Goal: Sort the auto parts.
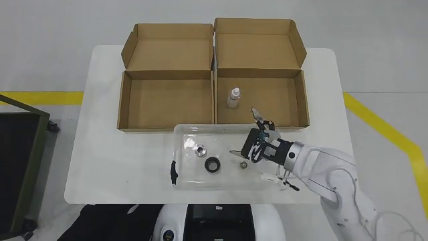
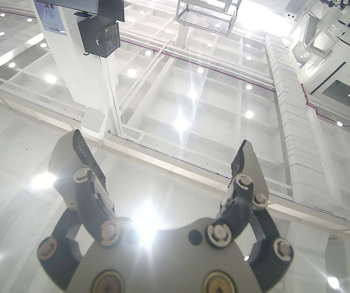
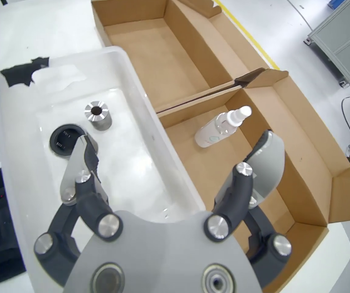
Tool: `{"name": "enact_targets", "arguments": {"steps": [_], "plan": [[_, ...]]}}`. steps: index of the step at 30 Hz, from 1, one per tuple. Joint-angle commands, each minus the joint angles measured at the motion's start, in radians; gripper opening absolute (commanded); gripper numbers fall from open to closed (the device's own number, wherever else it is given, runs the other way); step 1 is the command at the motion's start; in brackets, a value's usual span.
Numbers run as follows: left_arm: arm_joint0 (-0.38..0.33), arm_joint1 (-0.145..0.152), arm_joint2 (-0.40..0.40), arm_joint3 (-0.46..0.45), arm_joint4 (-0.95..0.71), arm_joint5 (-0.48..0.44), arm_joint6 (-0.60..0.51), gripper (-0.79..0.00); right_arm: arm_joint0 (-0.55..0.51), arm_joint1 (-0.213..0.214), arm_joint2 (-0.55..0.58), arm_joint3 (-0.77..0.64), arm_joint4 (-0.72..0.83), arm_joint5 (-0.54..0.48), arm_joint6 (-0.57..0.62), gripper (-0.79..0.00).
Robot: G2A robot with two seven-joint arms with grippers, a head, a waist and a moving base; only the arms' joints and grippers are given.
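A clear plastic tray [image 1: 200, 128] at the table's front holds a metal cylinder [image 1: 198, 151], a black ring [image 1: 213, 165] and a small nut [image 1: 243, 164]. My right gripper [image 1: 245, 134] hovers open over the tray's right end, one finger above the tray and the other above the right cardboard box [image 1: 267, 97]. In the right wrist view the right gripper [image 3: 175, 138] is empty, with the cylinder [image 3: 98, 115] and the ring [image 3: 63, 141] just beyond one fingertip. A white spray bottle [image 3: 220, 126] stands in that box. My left gripper [image 2: 160, 141] is open, pointing at the ceiling.
A second, empty cardboard box [image 1: 166, 100] stands left of the first, both with lids folded back. Black tape [image 3: 25, 71] marks the tray's [image 3: 71, 59] left end. The white table [image 1: 120, 161] has bare room at the left. A dark green cart [image 1: 20, 167] stands beyond the table's left edge.
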Motion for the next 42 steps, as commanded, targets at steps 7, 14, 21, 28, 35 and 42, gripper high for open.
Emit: {"name": "enact_targets", "arguments": {"steps": [7,14,21,28,35,42], "plan": [[0.0,0.0,0.0,0.0,0.0,0.0,0.0,0.0,-0.059,0.022,0.023,-0.053,-0.022,-0.134,0.082,0.0],[0.0,0.0,0.0,0.0,0.0,0.0,0.0,0.0,-0.045,0.035,0.017,-0.034,-0.023,-0.226,0.132,0.0],[0.0,0.0,0.0,0.0,0.0,0.0,0.0,0.0,0.006,0.042,-0.015,0.0,-0.01,-0.252,0.182,-0.028],[0.0,0.0,0.0,0.0,0.0,0.0,0.0,0.0,0.048,0.046,-0.058,0.04,-0.016,-0.255,0.236,-0.132],[0.0,0.0,0.0,0.0,0.0,0.0,0.0,0.0,0.062,0.053,-0.085,0.055,-0.033,-0.256,0.271,-0.175],[0.0,0.0,0.0,0.0,0.0,0.0,0.0,0.0,0.072,0.063,-0.119,0.072,-0.046,-0.256,0.293,-0.274]]}}
